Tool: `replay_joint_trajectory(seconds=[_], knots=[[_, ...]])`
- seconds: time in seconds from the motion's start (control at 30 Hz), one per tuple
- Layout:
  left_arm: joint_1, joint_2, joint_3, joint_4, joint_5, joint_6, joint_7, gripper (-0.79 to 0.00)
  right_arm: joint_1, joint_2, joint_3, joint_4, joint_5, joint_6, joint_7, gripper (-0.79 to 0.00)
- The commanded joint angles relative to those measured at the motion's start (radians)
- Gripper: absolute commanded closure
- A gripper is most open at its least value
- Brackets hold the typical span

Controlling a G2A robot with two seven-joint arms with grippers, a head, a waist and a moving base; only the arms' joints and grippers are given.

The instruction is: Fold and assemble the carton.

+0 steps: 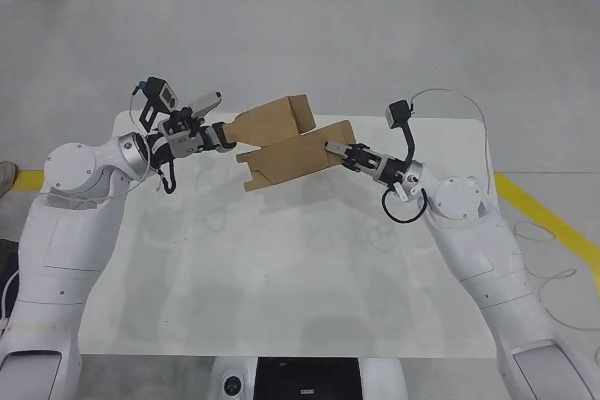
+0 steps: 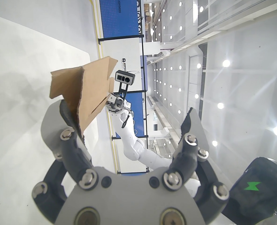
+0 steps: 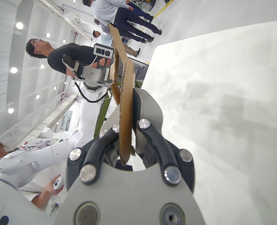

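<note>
The carton is a piece of brown cardboard, partly folded, with its panels meeting at an angle and flaps sticking out. You cannot see inside it from any view. It is held up over the far half of the white table, between your two grippers.

Your right gripper grips the carton's right end. In the right wrist view the fingers of the right gripper are closed tight on a corrugated edge of the carton, which stands on edge between them.

Your left gripper sits at the carton's left end. In the left wrist view the left gripper is spread wide. One of its fingers touches the edge of a flap of the carton, and the other stands well apart from it, touching nothing.
</note>
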Motion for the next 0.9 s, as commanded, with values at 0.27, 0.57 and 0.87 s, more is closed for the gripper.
replay_joint_trajectory(seconds=[0.27,0.57,0.87], knots=[[-0.012,-0.006,0.020,0.008,-0.002,-0.006,0.013,-0.785,0.004,-0.007,-0.016,-0.019,0.007,0.001,0.004,0.000],[-0.016,-0.007,0.032,0.031,0.038,-0.026,0.027,-0.594,0.004,-0.012,-0.023,-0.024,0.014,0.001,-0.003,0.000],[-0.014,-0.005,0.031,0.042,0.067,-0.038,0.017,-0.249,-0.002,-0.015,-0.027,-0.028,0.011,0.002,-0.007,0.000]])
